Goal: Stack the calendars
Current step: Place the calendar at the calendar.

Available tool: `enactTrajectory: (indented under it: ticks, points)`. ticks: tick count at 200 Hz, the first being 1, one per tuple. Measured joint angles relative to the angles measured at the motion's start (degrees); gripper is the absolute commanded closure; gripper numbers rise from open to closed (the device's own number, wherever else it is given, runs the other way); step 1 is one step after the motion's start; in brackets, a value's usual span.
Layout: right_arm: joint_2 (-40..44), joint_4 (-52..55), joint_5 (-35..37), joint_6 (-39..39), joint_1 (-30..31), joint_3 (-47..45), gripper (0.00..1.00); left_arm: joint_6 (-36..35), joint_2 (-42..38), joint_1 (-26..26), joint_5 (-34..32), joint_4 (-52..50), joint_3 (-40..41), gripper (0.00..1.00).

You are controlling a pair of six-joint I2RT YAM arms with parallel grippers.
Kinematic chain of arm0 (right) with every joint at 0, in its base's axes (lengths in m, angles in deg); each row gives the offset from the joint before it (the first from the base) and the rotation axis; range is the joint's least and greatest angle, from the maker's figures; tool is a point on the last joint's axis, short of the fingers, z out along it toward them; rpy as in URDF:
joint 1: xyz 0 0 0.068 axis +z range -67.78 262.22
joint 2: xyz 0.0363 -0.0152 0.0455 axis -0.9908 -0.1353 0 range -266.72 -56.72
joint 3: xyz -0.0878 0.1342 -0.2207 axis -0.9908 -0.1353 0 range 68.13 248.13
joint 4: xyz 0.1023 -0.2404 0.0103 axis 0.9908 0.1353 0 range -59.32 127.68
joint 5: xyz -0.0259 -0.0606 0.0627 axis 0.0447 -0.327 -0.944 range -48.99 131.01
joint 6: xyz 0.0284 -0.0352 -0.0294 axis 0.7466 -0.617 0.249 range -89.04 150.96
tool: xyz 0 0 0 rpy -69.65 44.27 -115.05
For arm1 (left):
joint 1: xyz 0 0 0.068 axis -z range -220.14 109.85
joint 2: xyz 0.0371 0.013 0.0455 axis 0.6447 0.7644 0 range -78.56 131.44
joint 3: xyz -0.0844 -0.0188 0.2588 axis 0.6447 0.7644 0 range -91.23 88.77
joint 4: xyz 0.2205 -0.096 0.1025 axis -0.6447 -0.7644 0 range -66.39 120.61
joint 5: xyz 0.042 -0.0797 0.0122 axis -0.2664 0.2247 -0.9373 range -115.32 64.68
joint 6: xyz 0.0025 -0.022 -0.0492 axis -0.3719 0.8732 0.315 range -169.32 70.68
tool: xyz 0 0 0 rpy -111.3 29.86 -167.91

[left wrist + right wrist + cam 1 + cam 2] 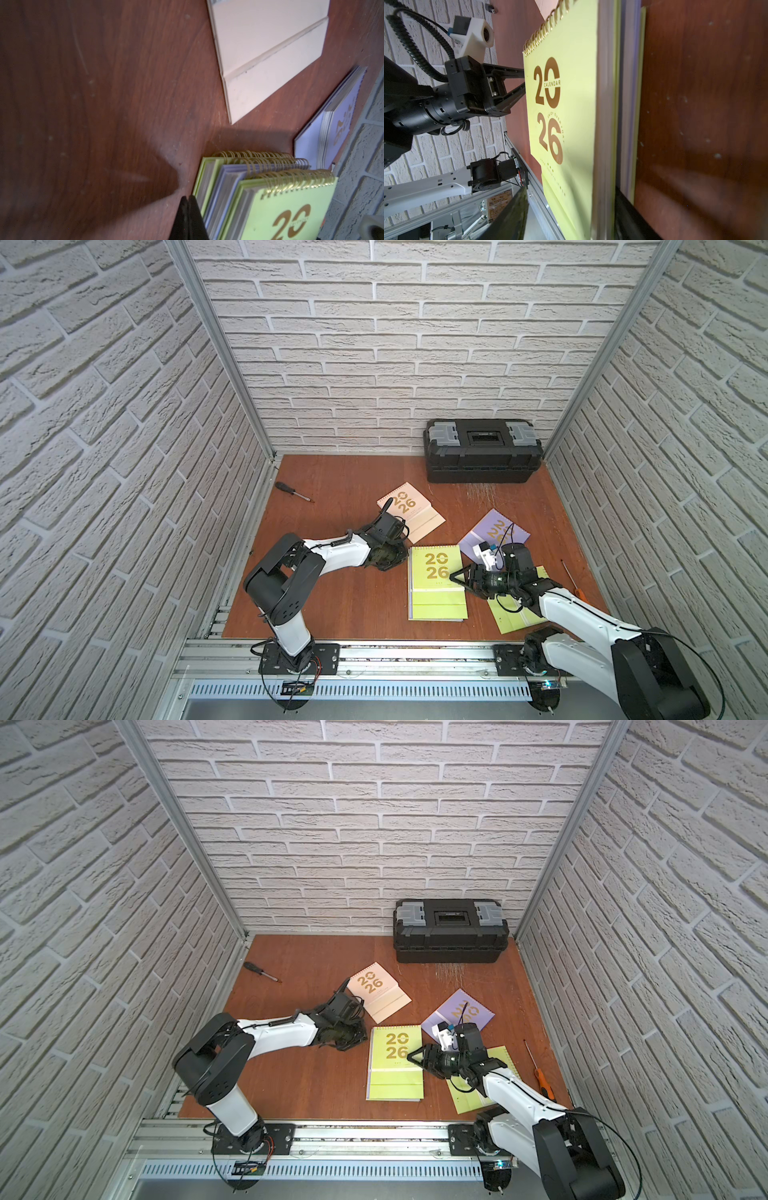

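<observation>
My right gripper (457, 577) has its jaws open around the right edge of the stack (436, 585) and holds nothing. My left gripper (188, 216) is closed tight and empty, just beside the stack's left edge. Three calendars are piled there, near the middle of the front edge of the worktop (332, 593). The pink calendar (409, 510), the purple calendar (494, 531) and the green calendar (511, 616) by the right edge are left to stack.

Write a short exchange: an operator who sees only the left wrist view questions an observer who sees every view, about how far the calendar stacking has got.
Operator: I see a stack of three, plus a peach calendar and a lavender calendar lying loose. Any more?
Observer: Yes, a green calendar lies partly under the right arm.
Operator: Is the right claw gripping the stack?
Observer: No. The right claw is open, straddling the stack's right edge.
</observation>
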Motion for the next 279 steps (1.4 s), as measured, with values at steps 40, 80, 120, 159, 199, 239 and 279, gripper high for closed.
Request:
enactTrajectory:
  ticks: [40,80,120,159,199,239,279]
  points:
    - [0.0,3.1,1.2,-1.5,0.0,2.1,0.26,0.0,0.1,0.0,0.0,0.0,0.0,1.00]
    - [-0.6,6.6,3.8,-3.3,0.0,3.9,0.23,0.0,0.2,0.0,0.0,0.0,0.0,1.00]
    - [-0.1,11.4,7.6,-4.9,0.0,6.1,0.23,0.0,0.3,0.0,0.0,0.0,0.0,1.00]
    - [2.3,20.2,14.8,-8.0,0.0,10.6,0.24,0.0,0.4,0.0,0.0,0.0,0.0,1.00]
    - [2.8,27.5,21.8,-11.1,0.0,14.6,0.28,0.0,0.5,0.0,0.0,0.0,0.0,1.00]
    - [-1.1,35.8,33.6,-13.7,1.8,20.4,0.29,0.0,0.5,0.0,0.0,0.0,0.0,1.00]
    - [-7.4,37.2,38.4,-14.5,4.9,22.8,0.28,0.0,0.5,0.0,0.0,0.0,0.0,1.00]
